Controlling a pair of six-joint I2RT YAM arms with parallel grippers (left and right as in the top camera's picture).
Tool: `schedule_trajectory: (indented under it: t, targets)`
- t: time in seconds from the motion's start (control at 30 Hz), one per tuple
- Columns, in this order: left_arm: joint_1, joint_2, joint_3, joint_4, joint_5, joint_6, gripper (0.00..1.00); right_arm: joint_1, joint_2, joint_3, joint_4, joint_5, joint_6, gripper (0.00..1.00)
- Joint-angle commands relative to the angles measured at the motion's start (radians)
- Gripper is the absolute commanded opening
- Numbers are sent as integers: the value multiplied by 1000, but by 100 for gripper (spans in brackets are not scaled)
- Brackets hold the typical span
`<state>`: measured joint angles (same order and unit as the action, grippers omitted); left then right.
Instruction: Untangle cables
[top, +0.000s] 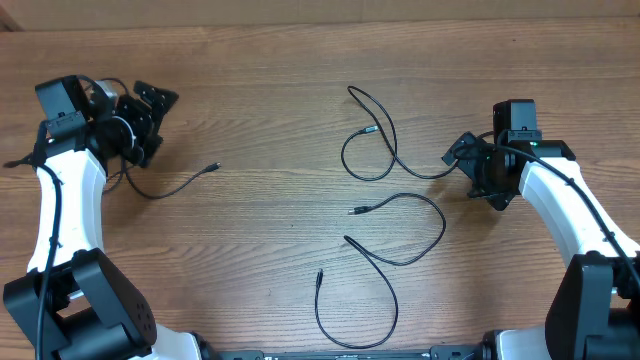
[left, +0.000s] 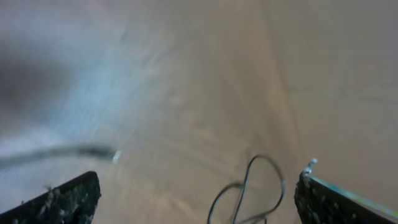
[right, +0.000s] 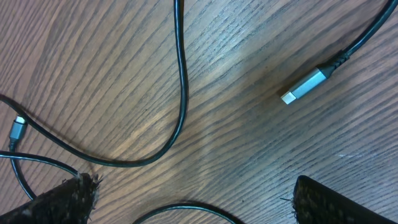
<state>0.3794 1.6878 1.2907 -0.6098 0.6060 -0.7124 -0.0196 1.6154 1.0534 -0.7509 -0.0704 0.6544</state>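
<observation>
Several thin black cables lie apart on the wooden table. One cable (top: 372, 130) loops at centre right and runs up to my right gripper (top: 464, 166). A long S-shaped cable (top: 415, 245) lies at the centre front. A short cable (top: 180, 184) with a plug end lies by my left gripper (top: 158, 122). In the left wrist view, which is blurred, the jaws (left: 196, 199) are open above a cable loop (left: 249, 183). In the right wrist view the jaws (right: 193, 199) are open and empty over a cable curve (right: 180, 81) and a silver plug (right: 305, 86).
The wooden table (top: 270, 60) carries only the cables. A second small silver plug (right: 17, 129) shows at the left edge of the right wrist view. The arm bases stand at the front left and front right corners.
</observation>
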Motion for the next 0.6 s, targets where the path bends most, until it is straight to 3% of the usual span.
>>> schedule_trajectory:
  t: [0.0, 0.37, 0.57]
  targets:
    - [-4, 7, 0, -116, 4, 60, 99, -1, 6, -5, 6, 14, 3, 100]
    - [-174, 8, -2, -259, -15, 321, 99, -2, 6, -5, 6, 14, 3, 100]
    - [-314, 8, -2, -257, -106, 339, 99, -2, 6, -5, 6, 14, 3, 100]
